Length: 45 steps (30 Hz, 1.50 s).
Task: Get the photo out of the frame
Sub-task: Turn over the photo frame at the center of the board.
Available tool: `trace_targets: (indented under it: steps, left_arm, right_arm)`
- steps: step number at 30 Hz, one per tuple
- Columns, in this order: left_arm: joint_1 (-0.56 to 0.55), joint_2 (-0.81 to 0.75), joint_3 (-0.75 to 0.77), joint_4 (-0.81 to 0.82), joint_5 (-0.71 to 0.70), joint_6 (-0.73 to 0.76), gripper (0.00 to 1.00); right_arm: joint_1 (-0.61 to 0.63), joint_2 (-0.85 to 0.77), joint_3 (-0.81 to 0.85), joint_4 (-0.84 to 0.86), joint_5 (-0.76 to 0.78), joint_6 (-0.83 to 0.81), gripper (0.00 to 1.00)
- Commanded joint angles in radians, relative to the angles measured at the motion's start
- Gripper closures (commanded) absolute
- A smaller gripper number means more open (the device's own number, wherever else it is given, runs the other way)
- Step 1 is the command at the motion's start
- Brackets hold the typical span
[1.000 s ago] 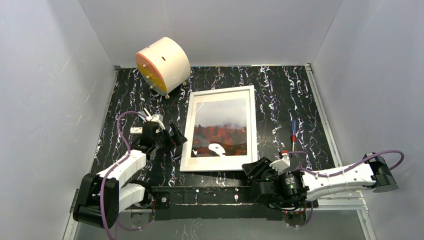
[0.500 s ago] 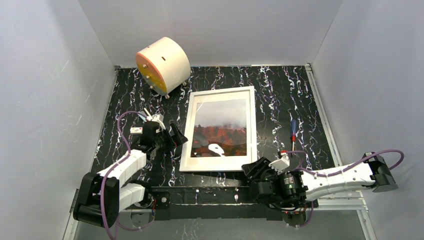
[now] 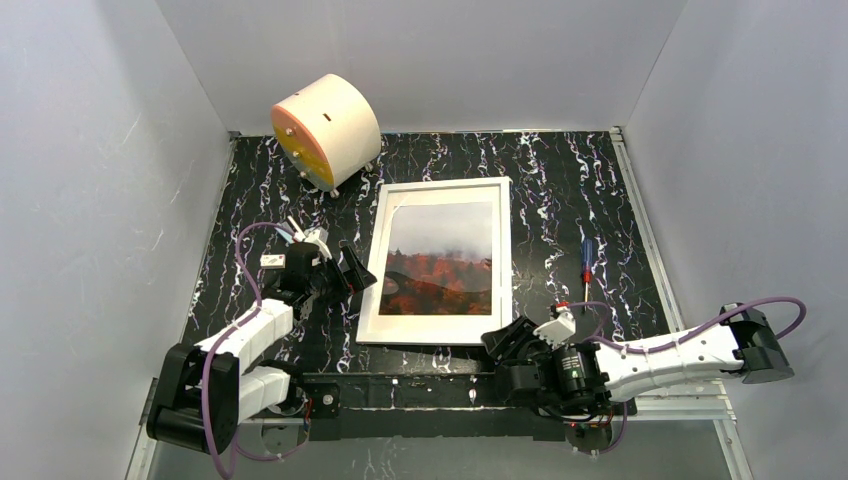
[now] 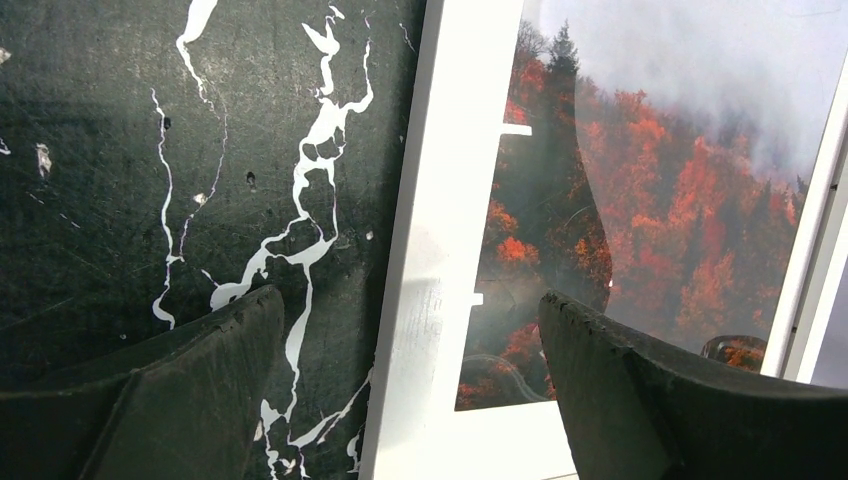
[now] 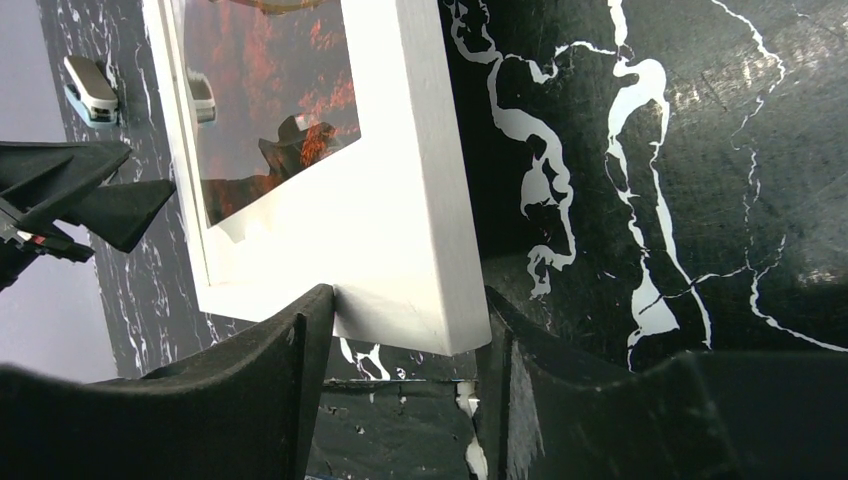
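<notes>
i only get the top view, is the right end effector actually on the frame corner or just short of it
Observer: The right wrist view shows the near right corner of the frame sitting between the two fingers of the right end effector. Whether they press on it I cannot tell.
Operator: ok and the left one, got anything in it
Observer: No. In the left wrist view the left end effector is wide open and empty. It straddles the frame's left rail, with one finger over the bare table and the other over the photo.
</notes>
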Motion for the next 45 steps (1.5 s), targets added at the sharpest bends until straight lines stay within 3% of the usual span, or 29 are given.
trace_targets:
  steps: [1, 23, 45]
  left_arm:
    - [0.004, 0.011, -0.026, -0.039, 0.017, -0.001, 0.04]
    - [0.002, 0.084, -0.054, 0.016, 0.065, -0.005, 0.08]
    - [0.002, 0.082, -0.044, 0.008, 0.065, -0.005, 0.08]
  right_arm:
    - [-0.001, 0.011, 0.018, -0.008, 0.018, 0.040, 0.41]
    - [-0.007, 0.082, -0.145, 0.273, -0.026, 0.117, 0.39]
    - [-0.007, 0.076, -0.141, 0.249, -0.046, 0.144, 0.29]
